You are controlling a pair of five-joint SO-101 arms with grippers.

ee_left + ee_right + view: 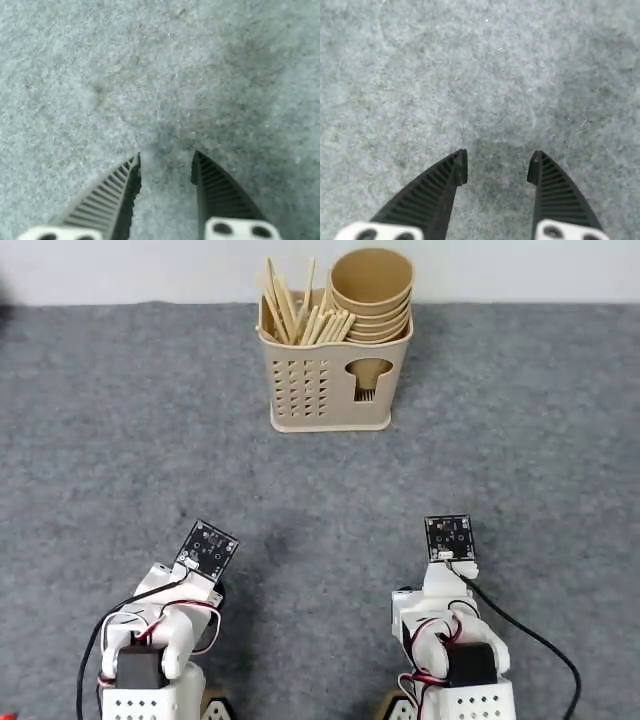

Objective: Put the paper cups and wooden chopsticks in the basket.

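Stacked tan paper cups (372, 302) and pale wooden chopsticks (292, 312) are standing in the beige perforated plastic basket (310, 390) at the grey surface's (120, 440) far edge. The cups are judged light and crushable, best held by the rim. Left gripper (165, 165) and right gripper (497, 167) are gaping, empty.

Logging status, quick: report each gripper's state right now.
Left gripper: jaws open, holding nothing.
Right gripper: jaws open, holding nothing.

Grey carpeted counter (120, 440); beige slotted basket (330, 390) stands on it at the far middle, both arm bases at the near edge.
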